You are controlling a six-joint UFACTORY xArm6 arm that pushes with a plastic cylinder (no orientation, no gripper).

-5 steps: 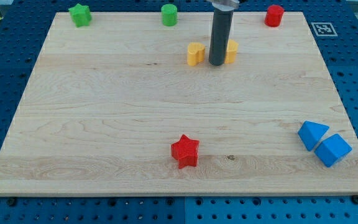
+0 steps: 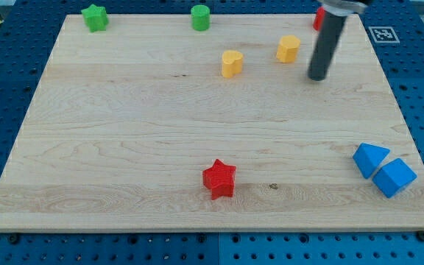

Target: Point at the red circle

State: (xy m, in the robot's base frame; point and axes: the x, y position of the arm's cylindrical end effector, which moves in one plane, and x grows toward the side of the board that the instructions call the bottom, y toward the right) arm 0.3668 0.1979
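Red circle (image 2: 318, 18) sits far right, mostly hidden behind our rod — our tip (image 2: 317, 76) has left the yellow blocks (image 2: 288, 48), closing in; the tool has no jaws to open.

Arm visible only as a straight, round rod, dark grey to black, matte finish (faint lighter sheen along one side). My tip (image 2: 317, 76) is blunt, flat-ended, unmarked.

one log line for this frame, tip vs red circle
task: point at red circle | my tip: below it, apart | rod partly hides it | nearest: yellow block | status: not yet there
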